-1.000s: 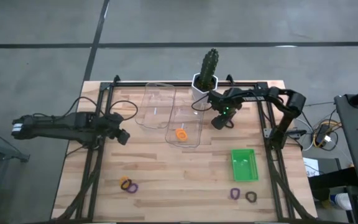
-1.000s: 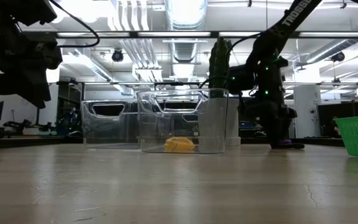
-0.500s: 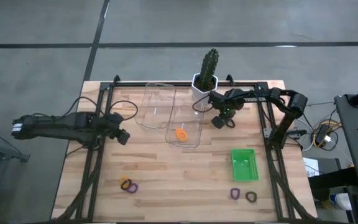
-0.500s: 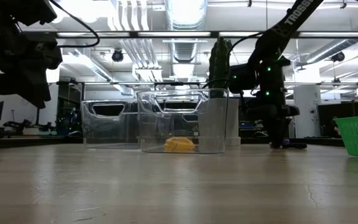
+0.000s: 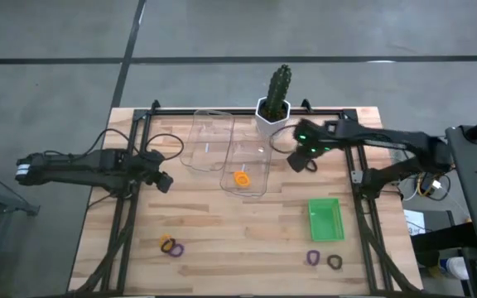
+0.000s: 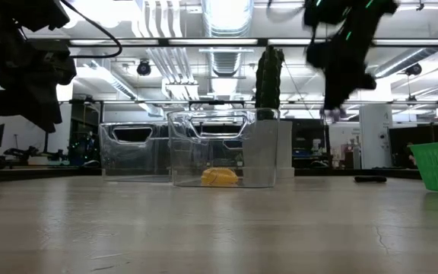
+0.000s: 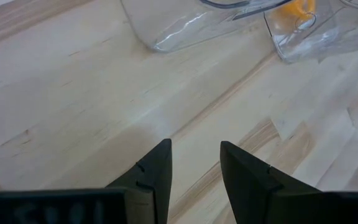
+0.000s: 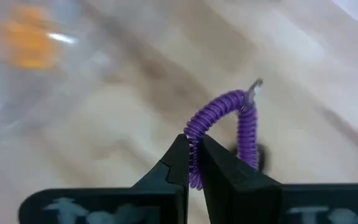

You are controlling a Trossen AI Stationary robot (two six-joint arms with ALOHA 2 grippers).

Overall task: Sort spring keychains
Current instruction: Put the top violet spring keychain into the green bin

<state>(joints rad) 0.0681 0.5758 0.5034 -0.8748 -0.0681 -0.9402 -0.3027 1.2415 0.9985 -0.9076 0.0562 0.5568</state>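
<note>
Just beside the potted cactus (image 5: 277,96), the right tool (image 5: 302,159) is hanging above the counter (image 5: 222,232), its fingers pinching a purple spring keychain (image 8: 229,124) that is dangling clear of the wood. Nearer the cactus than the green basket (image 5: 325,219), an orange spring keychain (image 5: 240,178) is lying inside a clear bin (image 5: 247,168). Well apart from the cactus, the left tool (image 7: 192,165) is hovering spread and holding nothing.

Table (image 5: 222,223): pale matt wood planks. Two bins (image 5: 247,165): clear glossy plastic. Basket (image 5: 325,219): green plastic. Purple spring keychain (image 8: 229,121): coiled plastic, small metal end.
</note>
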